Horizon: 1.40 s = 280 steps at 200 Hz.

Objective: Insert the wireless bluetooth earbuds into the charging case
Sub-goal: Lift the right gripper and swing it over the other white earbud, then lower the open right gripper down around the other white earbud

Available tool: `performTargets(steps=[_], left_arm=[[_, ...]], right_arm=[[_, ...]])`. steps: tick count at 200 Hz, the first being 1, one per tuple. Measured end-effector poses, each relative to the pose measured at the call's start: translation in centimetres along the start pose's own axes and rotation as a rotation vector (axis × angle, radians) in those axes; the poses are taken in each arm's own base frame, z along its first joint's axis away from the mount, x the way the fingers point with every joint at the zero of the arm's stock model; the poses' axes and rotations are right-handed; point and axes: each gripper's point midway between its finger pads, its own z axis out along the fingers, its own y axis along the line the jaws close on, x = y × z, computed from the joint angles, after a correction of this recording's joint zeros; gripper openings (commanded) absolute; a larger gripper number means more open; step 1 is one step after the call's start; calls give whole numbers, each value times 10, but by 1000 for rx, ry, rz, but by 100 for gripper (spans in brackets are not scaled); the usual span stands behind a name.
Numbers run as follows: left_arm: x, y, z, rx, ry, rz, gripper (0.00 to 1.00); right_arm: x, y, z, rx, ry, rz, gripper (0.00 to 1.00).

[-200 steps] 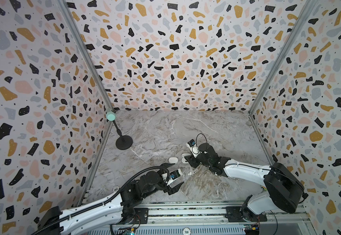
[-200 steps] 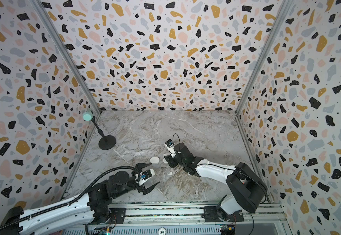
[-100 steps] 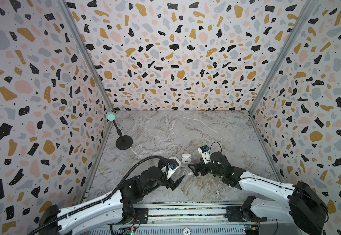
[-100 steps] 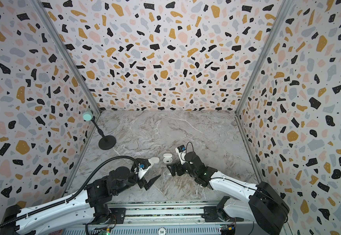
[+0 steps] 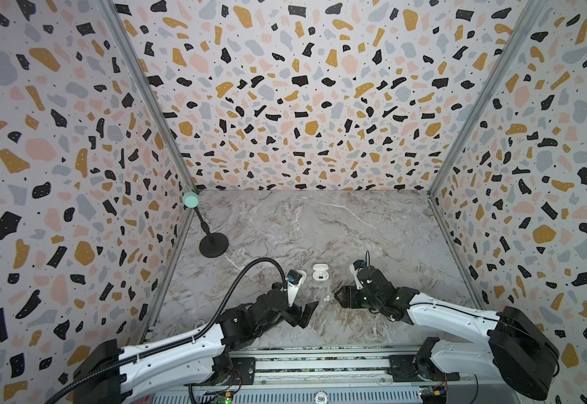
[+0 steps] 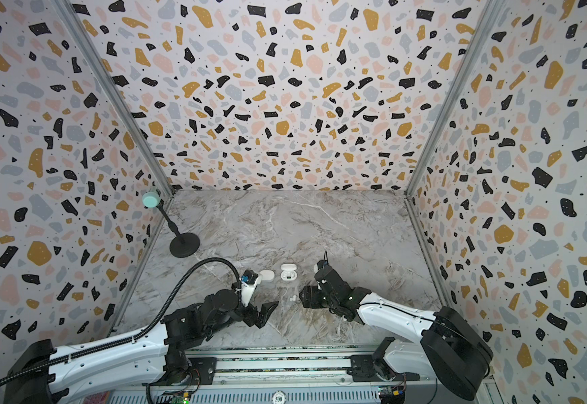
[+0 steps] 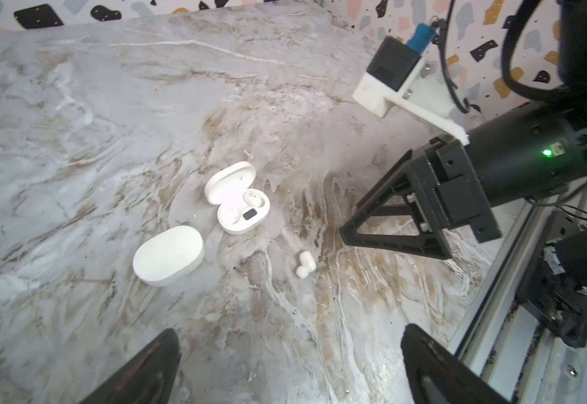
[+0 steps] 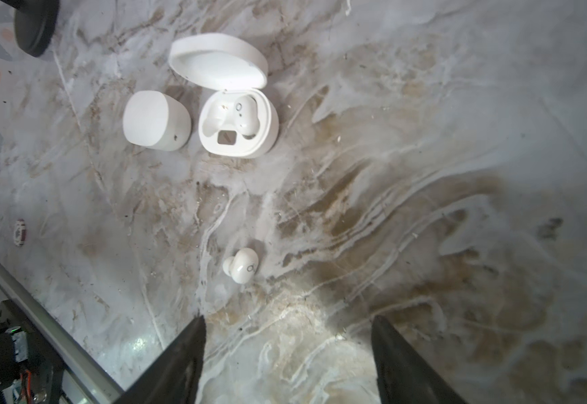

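An open white charging case (image 5: 320,272) (image 6: 288,272) (image 7: 237,197) (image 8: 238,122) lies on the marble table with its lid flipped back. One earbud (image 8: 246,115) sits in a well of the case, and the other well is empty. A second of the wireless bluetooth earbuds (image 5: 326,298) (image 6: 293,298) (image 7: 306,264) (image 8: 241,266) lies loose on the table in front of the case. My right gripper (image 5: 339,297) (image 8: 288,320) stands open and empty just right of this bud. My left gripper (image 5: 307,314) (image 7: 290,335) is open and empty, to the bud's front left.
A closed white case (image 6: 266,275) (image 7: 168,255) (image 8: 155,120) lies just left of the open one. A black round-based stand with a teal top (image 5: 214,245) is at the back left. Patterned walls enclose three sides, and a metal rail (image 5: 320,363) runs along the front.
My right gripper has drawn back from the open case toward the front right. The left gripper has shifted only slightly and stays open.
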Motion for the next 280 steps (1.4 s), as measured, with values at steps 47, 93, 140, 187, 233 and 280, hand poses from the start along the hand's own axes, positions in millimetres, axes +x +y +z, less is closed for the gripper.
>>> performTargets(steps=[47, 93, 140, 187, 233, 280], left_arm=[[19, 27, 5, -129, 0, -62, 100], [26, 42, 3, -195, -21, -77, 100], [26, 43, 5, -201, -24, -86, 100], [23, 45, 4, -214, -42, -84, 100], [30, 47, 7, -243, -19, -45, 100], [33, 49, 8, -258, -8, -27, 100]], right_arm=[[-6, 26, 6, 10, 23, -9, 61], [-2, 29, 14, 59, 52, -16, 53], [1, 25, 20, 99, 74, -19, 47], [4, 26, 26, 106, 88, -26, 45], [11, 22, 32, 124, 113, -31, 44], [13, 20, 35, 131, 120, -32, 42]])
